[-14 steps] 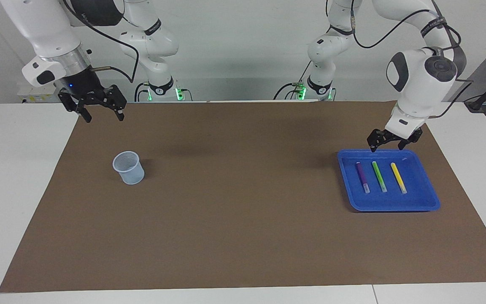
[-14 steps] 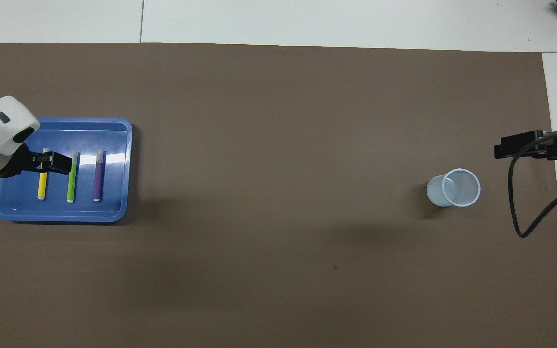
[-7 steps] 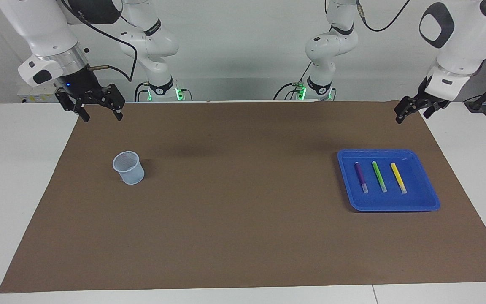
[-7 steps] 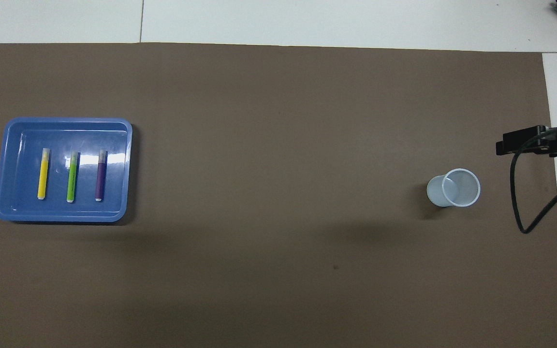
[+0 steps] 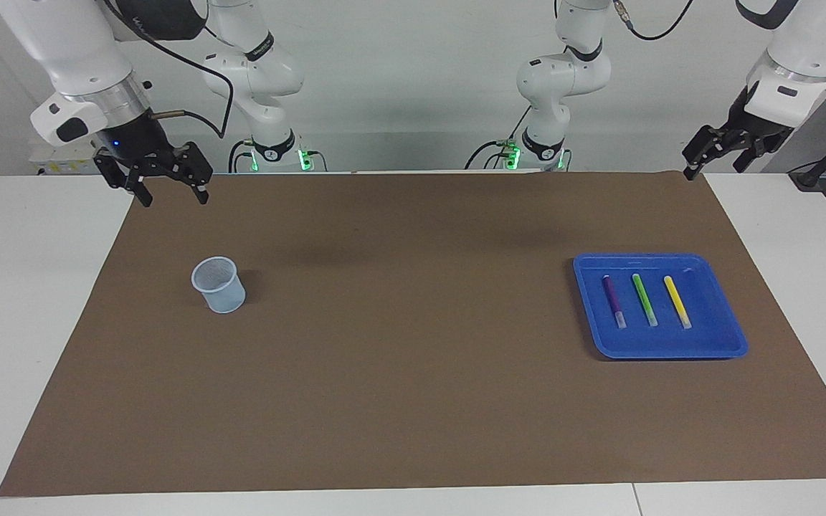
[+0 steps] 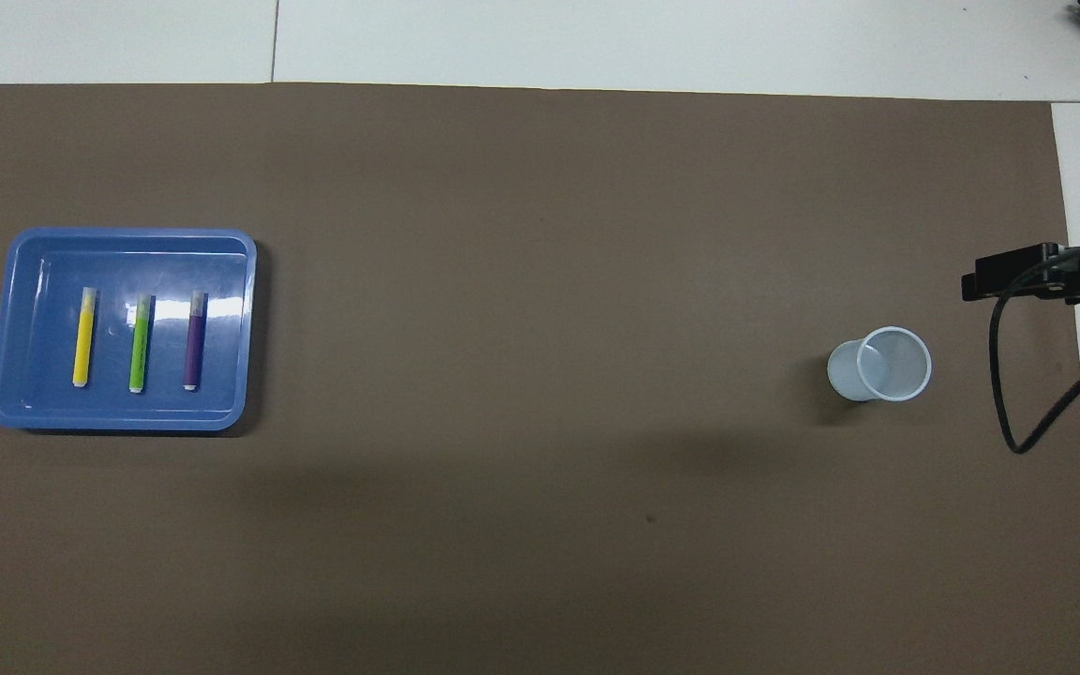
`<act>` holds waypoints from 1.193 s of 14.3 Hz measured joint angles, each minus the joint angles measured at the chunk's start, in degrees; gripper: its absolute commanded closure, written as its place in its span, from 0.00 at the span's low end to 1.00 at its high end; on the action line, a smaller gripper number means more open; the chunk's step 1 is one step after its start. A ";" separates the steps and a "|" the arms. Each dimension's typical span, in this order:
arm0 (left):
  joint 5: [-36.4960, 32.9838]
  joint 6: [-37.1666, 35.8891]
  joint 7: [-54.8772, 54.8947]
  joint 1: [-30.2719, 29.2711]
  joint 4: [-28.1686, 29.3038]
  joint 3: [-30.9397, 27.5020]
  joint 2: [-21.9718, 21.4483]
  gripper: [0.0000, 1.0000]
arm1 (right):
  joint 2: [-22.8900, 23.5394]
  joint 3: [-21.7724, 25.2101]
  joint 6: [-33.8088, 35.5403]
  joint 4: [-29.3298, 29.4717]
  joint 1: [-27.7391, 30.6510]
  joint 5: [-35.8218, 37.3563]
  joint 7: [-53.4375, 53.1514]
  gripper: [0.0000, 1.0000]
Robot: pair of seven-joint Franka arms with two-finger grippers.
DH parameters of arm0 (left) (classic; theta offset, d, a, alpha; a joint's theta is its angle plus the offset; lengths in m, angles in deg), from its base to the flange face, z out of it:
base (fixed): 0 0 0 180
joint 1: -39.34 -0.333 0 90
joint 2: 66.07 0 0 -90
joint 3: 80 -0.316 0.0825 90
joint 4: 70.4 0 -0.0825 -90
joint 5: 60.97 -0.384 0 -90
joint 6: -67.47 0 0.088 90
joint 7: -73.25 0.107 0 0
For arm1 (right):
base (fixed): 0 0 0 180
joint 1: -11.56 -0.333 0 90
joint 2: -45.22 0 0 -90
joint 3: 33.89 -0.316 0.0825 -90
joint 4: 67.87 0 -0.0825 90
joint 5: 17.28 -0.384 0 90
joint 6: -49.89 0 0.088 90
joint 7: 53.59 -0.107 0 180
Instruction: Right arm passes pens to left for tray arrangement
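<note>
The blue tray point(image 5: 660, 341) lies on the brown mat toward the left arm's end of the table. Three pens lie side by side in it, apart from each other: purple point(image 5: 614, 301), green point(image 5: 644, 299) and yellow point(image 5: 677, 301), each with its pale end pointing away from the robots. The tray point(image 6: 127, 264) and pens also show in the overhead view. My left gripper point(image 5: 714, 168) is open and empty, raised high above the tray's end of the mat. My right gripper point(image 5: 175, 201) is open and empty, high above the cup's end of the mat.
A small pale-blue translucent cup point(image 5: 219, 285) stands upright on the brown mat point(image 5: 413, 344) toward the right arm's end. It shows empty in the overhead view point(image 6: 880, 366). White table borders the mat at both ends.
My left gripper has risen almost straight up from above the tray. The pens, tray and cup have not moved. The right gripper has barely shifted.
</note>
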 measured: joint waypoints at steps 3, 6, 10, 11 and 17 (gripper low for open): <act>0.33 -2.32 0.04 6.04 -1.48 -7.47 0.07 0.00 | 0.00 -0.09 0.04 0.01 -0.16 1.33 0.46 0.00; 1.09 -2.05 0.10 6.43 -2.99 -8.15 0.11 0.00 | 0.00 -0.98 0.04 0.03 -0.64 4.57 1.20 0.00; 1.48 -1.52 0.10 6.98 -3.20 -7.97 2.34 0.00 | 0.00 -1.35 0.04 0.04 -0.67 5.25 1.21 0.00; 1.92 -1.29 0.06 7.09 -3.21 -7.96 3.26 0.00 | 0.00 -1.34 0.04 0.04 -0.67 5.26 1.21 0.00; 4.97 -0.47 -1.16 7.94 -4.16 -10.43 4.28 0.00 | 0.00 -1.34 0.04 0.05 -0.67 5.26 1.22 0.00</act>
